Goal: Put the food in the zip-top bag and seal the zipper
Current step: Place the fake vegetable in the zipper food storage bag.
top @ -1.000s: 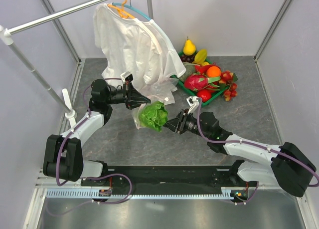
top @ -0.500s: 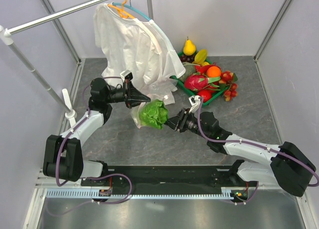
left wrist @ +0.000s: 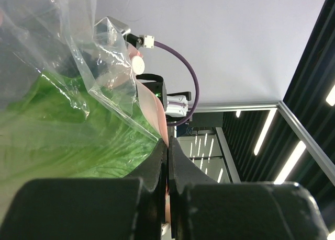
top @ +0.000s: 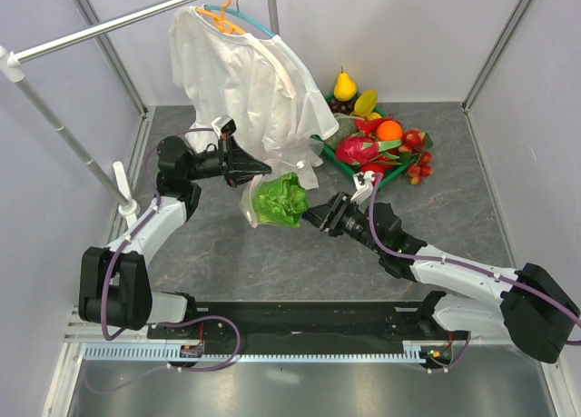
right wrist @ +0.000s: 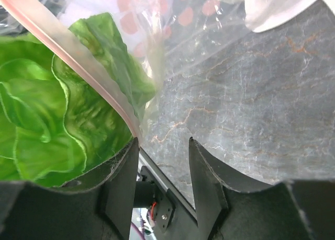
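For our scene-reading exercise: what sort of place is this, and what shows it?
Probably a robot lab's test booth: panel walls in a metal frame, left arm and right arm bolted to a rail, plus staged props, a white shirt and a tray of fruit.

The zip-top bag (right wrist: 201, 38) is crinkly clear plastic, the lettuce (right wrist: 47, 125) glossy, the table (right wrist: 261, 109) matt.
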You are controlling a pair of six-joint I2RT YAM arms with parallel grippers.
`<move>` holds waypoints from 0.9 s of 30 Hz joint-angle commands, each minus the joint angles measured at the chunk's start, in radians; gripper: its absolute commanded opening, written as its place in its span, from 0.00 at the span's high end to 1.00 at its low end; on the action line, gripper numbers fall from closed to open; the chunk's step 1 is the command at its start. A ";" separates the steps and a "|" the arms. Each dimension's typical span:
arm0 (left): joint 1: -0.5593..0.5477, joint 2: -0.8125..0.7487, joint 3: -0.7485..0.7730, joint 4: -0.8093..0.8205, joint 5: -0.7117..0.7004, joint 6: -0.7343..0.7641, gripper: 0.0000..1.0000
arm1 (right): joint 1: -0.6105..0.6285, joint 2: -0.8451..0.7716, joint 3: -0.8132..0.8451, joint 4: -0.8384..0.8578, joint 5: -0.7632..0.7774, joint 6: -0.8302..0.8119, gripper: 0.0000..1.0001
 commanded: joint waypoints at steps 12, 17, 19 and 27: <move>0.006 -0.015 0.007 0.053 -0.006 -0.029 0.98 | 0.023 -0.003 0.086 0.064 -0.014 0.038 0.51; 0.006 -0.010 0.023 0.050 0.001 -0.027 0.98 | 0.020 0.032 0.092 0.024 0.027 0.008 0.67; 0.006 -0.013 0.025 0.048 0.003 -0.027 0.98 | 0.019 0.040 0.092 0.019 0.026 0.012 0.76; 0.006 -0.045 -0.019 0.037 0.018 -0.023 0.98 | -0.004 0.029 0.115 0.062 -0.016 -0.029 1.00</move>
